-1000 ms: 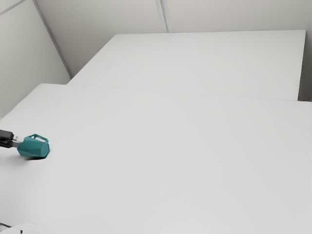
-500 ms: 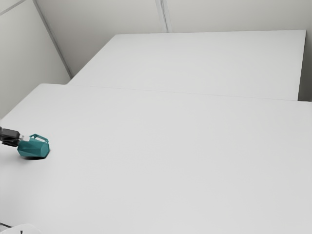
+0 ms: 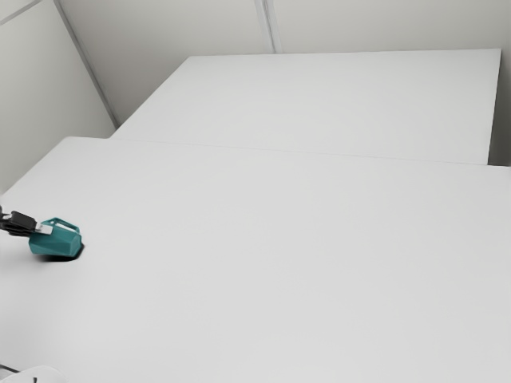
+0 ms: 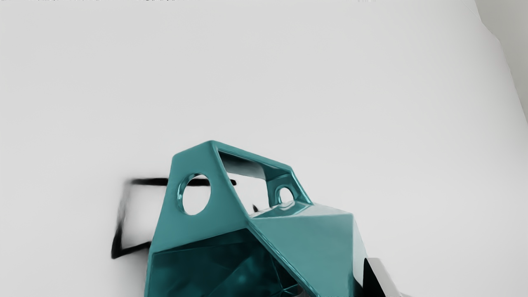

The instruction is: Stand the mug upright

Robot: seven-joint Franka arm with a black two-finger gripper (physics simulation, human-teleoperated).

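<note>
You were seemingly at grasping the tipped mug (image 3: 57,243); whether your tool (image 3: 45,229) was closed, I could not tell; turning required firm hold.

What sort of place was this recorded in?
Likely a bare simulated room, perhaps a plain test space: a large white table, pale, undecorated walls and a faceted teal mug lying on its side.
</note>
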